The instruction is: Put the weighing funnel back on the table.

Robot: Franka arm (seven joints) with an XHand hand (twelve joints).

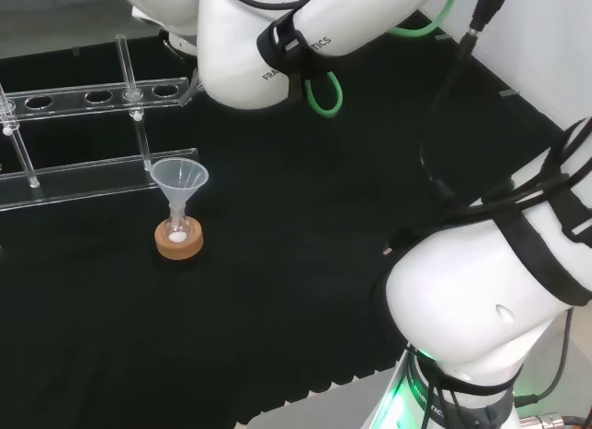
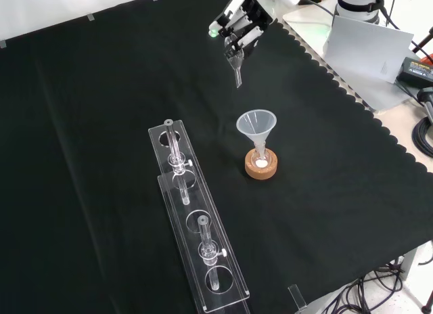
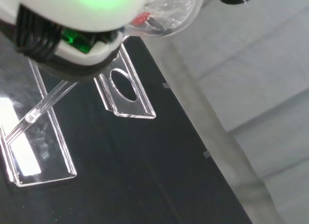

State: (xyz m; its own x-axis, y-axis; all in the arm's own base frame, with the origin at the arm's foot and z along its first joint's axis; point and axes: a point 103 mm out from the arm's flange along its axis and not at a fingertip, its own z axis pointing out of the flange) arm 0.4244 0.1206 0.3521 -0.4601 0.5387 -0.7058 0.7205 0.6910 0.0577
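High above the far part of the cloth in the front view, the black and white hand [image 2: 240, 21] has its fingers curled round the small clear weighing funnel [image 2: 236, 65], whose stem points down, well off the cloth. In the wrist view the weighing funnel's bowl [image 3: 173, 10] sits by the blurred white part of the hand [image 3: 72, 11], and a thin glass tube in the rack slants away over the rack's base. The big funnel [image 2: 256, 124] stands mouth up in a small flask on a cork ring [image 2: 261, 166], nearer the camera than the hand and untouched.
A long clear acrylic test-tube rack [image 2: 193, 222] lies left of the funnel in the front view; in the head view it [image 1: 92, 96] is at the back left. The arm's white links [image 1: 268, 41] fill the head view's top and right. The cloth's scalloped edge [image 2: 352, 91] runs along the right.
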